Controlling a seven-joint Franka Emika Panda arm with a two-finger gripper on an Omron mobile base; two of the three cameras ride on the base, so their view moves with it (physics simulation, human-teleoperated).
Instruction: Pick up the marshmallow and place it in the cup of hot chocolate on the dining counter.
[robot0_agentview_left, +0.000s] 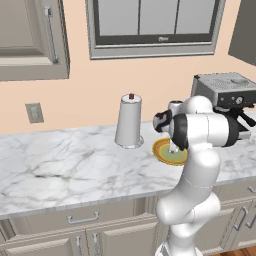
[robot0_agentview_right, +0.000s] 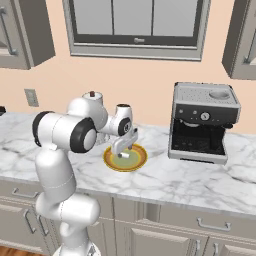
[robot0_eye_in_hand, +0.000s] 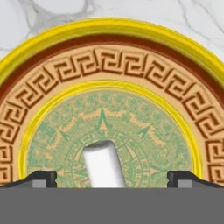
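The marshmallow (robot0_eye_in_hand: 103, 164), a small white soft-edged block, lies near the middle of a round plate with a yellow rim (robot0_eye_in_hand: 109, 26) and a green patterned centre. My gripper (robot0_eye_in_hand: 116, 177) hangs open just above the plate, its two dark fingertips (robot0_eye_in_hand: 43, 177) standing wide on either side of the marshmallow and apart from it. In the right base view the gripper (robot0_agentview_right: 125, 149) points down over the plate (robot0_agentview_right: 111, 161) and the marshmallow (robot0_agentview_right: 125, 155). The left base view shows the gripper (robot0_agentview_left: 173, 145) at the plate (robot0_agentview_left: 161, 152), partly behind my arm. The cup of hot chocolate and the dining counter are out of view.
The plate rests on a wall counter of white marble (robot0_agentview_left: 60, 165) with cabinets below. A tall white paper-towel roll (robot0_agentview_left: 129, 122) stands just left of the plate. A coffee machine (robot0_agentview_right: 202, 122) stands to the right. A window is above.
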